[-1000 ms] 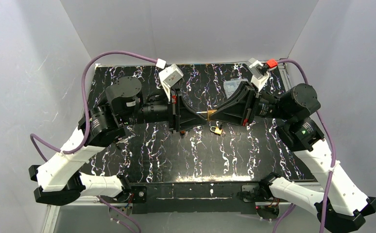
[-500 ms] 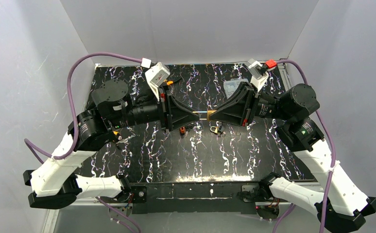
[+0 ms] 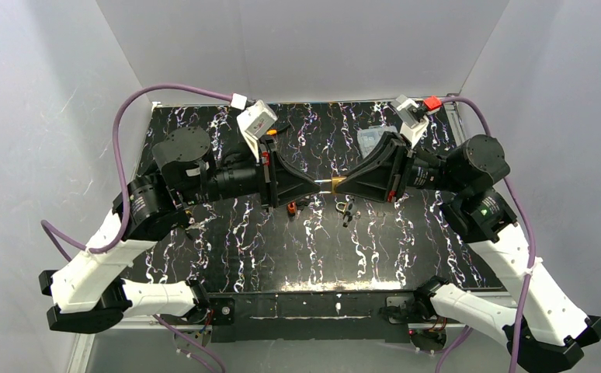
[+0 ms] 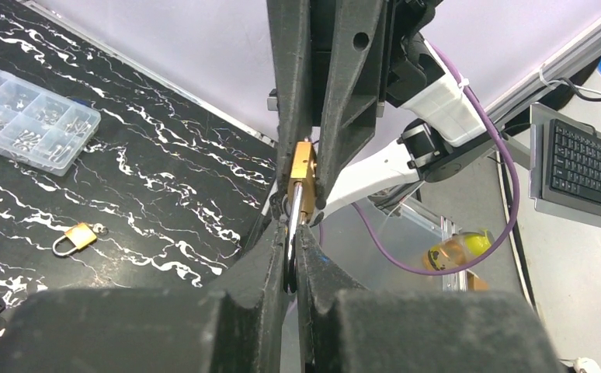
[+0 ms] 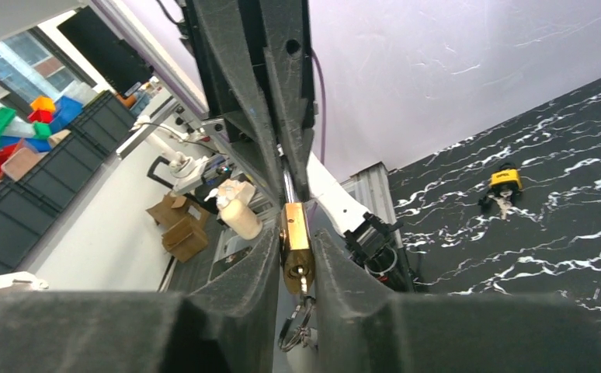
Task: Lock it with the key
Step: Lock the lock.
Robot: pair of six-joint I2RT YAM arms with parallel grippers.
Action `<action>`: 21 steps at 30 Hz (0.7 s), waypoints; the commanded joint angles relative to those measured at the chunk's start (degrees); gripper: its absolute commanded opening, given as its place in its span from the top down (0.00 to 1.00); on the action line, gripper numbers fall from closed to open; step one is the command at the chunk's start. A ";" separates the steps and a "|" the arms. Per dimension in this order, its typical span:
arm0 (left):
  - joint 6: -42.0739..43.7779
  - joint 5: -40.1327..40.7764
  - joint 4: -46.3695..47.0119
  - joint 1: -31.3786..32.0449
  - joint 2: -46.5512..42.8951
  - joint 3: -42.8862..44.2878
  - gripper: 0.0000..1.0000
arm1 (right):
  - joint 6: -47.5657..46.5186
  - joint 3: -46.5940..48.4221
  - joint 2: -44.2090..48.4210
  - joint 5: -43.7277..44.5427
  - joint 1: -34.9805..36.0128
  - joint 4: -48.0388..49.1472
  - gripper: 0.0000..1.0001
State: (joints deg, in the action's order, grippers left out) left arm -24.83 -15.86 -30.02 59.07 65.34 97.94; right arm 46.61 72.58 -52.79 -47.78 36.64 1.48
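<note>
The right gripper (image 5: 295, 233) is clamped on the body of the brass padlock (image 5: 295, 252), held above the tabletop (image 4: 165, 202). The left gripper (image 4: 295, 233) faces it tip to tip, closed narrowly on the shackle (image 4: 291, 260). A key ring (image 5: 296, 326) hangs from the body's free end, between the right fingers.

A clear compartment box (image 4: 29, 116) lies on the tabletop below and beside the right gripper. Its compartments contain small metal parts. A second padlock (image 4: 76, 238) lies below the two grippers.
</note>
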 commanded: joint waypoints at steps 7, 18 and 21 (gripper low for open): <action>-1.80 8.76 1.37 -0.08 -4.29 -0.92 1.00 | -2.27 -1.38 3.35 2.71 -1.56 0.42 0.35; -2.75 7.83 0.21 -0.09 -4.97 0.14 1.00 | 1.17 -3.08 2.24 1.80 -2.89 5.64 0.39; -2.77 7.47 0.07 -0.09 -4.57 0.49 1.00 | 1.77 -2.37 1.10 1.69 -2.89 6.37 0.39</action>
State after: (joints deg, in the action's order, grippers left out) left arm -27.26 -8.75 -30.60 59.07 60.58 96.60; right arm 46.92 69.17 -50.87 -45.58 34.09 3.43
